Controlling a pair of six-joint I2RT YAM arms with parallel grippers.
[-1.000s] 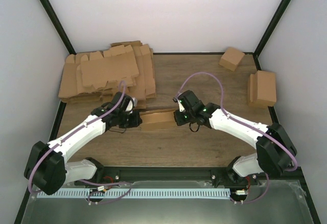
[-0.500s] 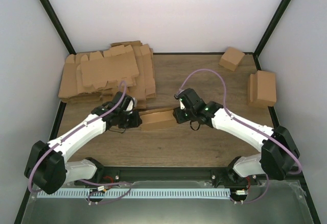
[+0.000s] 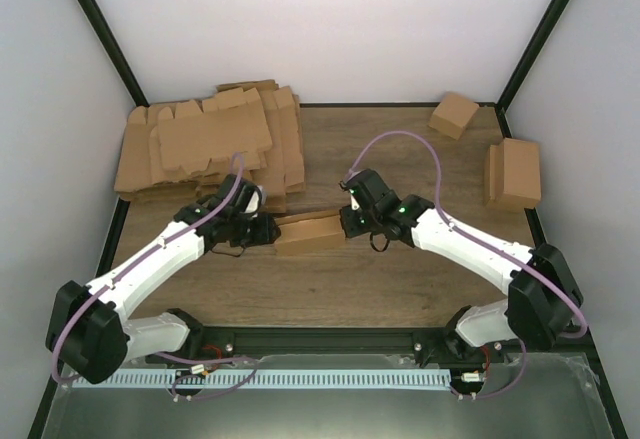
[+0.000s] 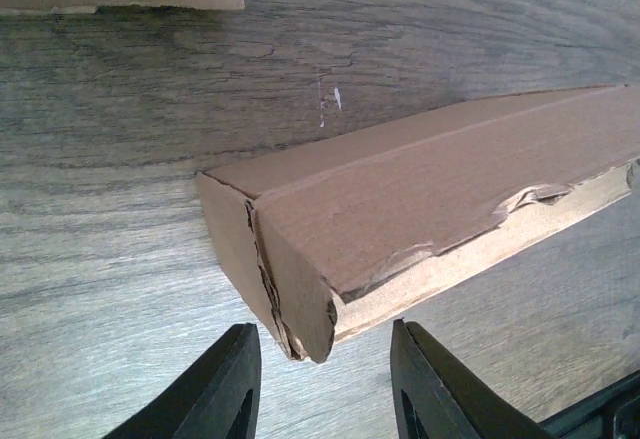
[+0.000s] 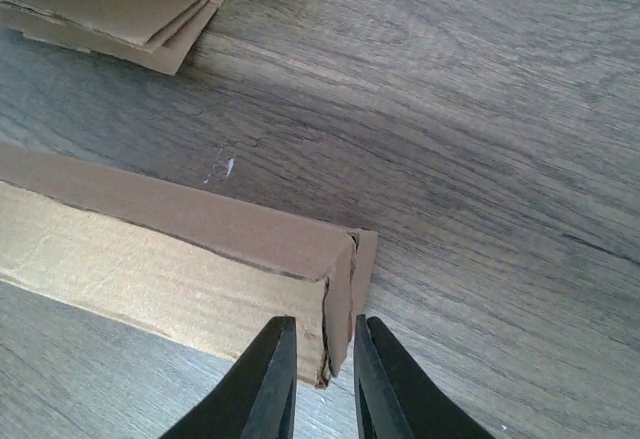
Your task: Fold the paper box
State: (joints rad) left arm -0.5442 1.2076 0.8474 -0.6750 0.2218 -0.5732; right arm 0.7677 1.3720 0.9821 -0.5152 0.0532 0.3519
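Brown cardboard: the paper box (image 3: 310,231) lies near the middle of the wooden surface (image 3: 400,149), long axis running 9 to 3 o'clock in the overhead view, walls already up. The left tool (image 4: 322,327) sits at the 9 o'clock end, fingers apart, straddling the end corner without visibly touching it. The right tool (image 5: 323,321) sits at the 3 o'clock end, fingers drawn near together with the end wall's edge between them; we cannot tell whether they pinch it or merely flank it. Risks, as we judge them: the corner seam (image 4: 265,279) at the left end looks split and frayed, and the long edge is rumpled, so a hard squeeze or inward push there may tear it further or let the end flap spring out. With the left end unheld, a pull or twist from the right could skew the whole box toward the pile of flat blanks (image 3: 210,144) at 10 o'clock. A narrow bite on one thin wall may crease it rather than tuck it.
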